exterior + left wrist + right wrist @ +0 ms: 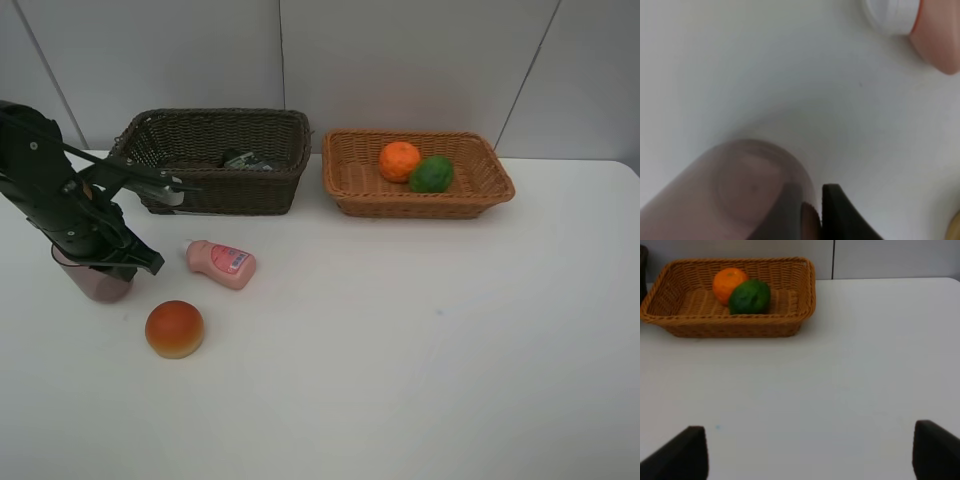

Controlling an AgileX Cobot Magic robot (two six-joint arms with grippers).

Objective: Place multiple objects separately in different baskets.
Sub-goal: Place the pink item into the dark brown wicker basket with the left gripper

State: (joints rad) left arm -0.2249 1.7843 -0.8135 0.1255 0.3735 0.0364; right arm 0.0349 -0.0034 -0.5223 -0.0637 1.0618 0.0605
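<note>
Nearest the lens sits a round orange-brown bread bun, its crust paling to yellow along the underside, alone on the smooth white table (420,350).

At the far left, the left end effector (108,262) has its jaws closed on the wall of the mauve cup (98,285), a translucent plastic cylinder standing on the table. The wrist view shows one dark finger (842,217) pressed against the outside of the cup, the other dimly visible through the tinted wall.

Just right of the cup, a pink bottle (222,264) lies on its side, glossy and rounded, with a printed label and a white cap (892,12).

Behind them stands the dark brown basket (215,190), a deep rectangle of tight wicker weave. A dark flat pump bottle (240,160) lies inside it.

Beside it on the right is the light tan basket (420,203), shallower, with flared woven sides. It holds a dimpled orange (399,160) and a green lime (431,174), touching each other.

On the right, the right end effector (812,452) hangs over bare table with its black fingers spread wide and nothing between them.
</note>
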